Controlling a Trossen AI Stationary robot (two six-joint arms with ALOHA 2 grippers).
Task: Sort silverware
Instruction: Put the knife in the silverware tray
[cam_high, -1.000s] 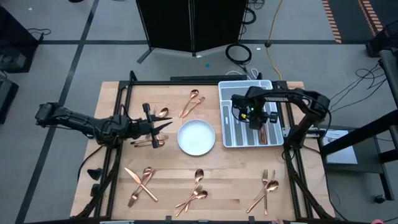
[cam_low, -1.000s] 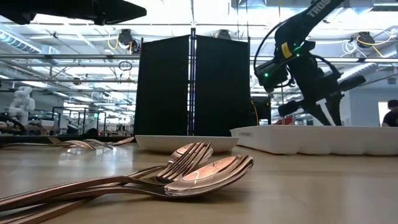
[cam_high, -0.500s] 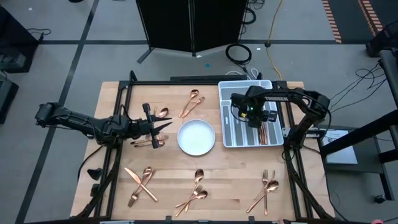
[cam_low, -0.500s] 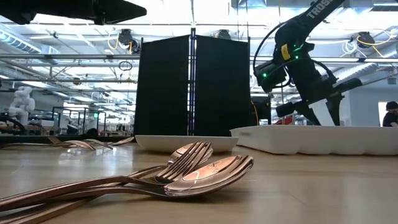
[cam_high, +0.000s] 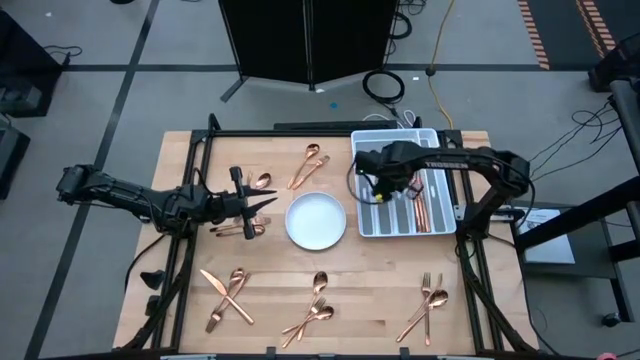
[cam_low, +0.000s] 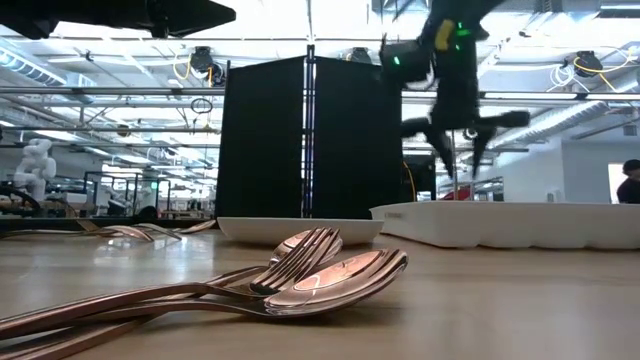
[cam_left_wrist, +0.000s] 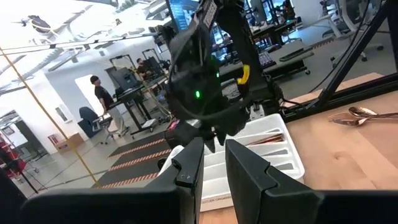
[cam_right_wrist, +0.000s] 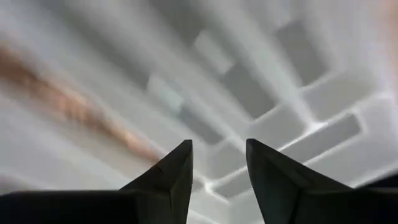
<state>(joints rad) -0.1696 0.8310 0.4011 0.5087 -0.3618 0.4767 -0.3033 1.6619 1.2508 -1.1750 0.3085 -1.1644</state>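
Copper silverware lies in small heaps on the wooden table: near the front left (cam_high: 228, 295), front middle (cam_high: 313, 310), front right (cam_high: 428, 305), far middle (cam_high: 310, 165), and beside my left gripper (cam_high: 240, 228). A few copper pieces (cam_high: 428, 210) lie in the white divided tray (cam_high: 400, 225). My right gripper (cam_high: 385, 172) hovers open and empty above the tray's left compartments, well clear of it in the low view (cam_low: 460, 160). My left gripper (cam_high: 268, 204) is open and empty, held level just left of the round white plate (cam_high: 316, 220).
The plate lies at the table's middle between the two grippers. A fork and spoon (cam_low: 320, 270) lie close to the low camera. A black panel (cam_high: 305, 40) stands beyond the far edge. People stand in the room behind (cam_left_wrist: 99, 99).
My right gripper has risen from low over the tray's right compartments and gone toward the table's left and far edge, turning as it went; it now hangs high over the tray's left part. The copper pieces stay in the tray.
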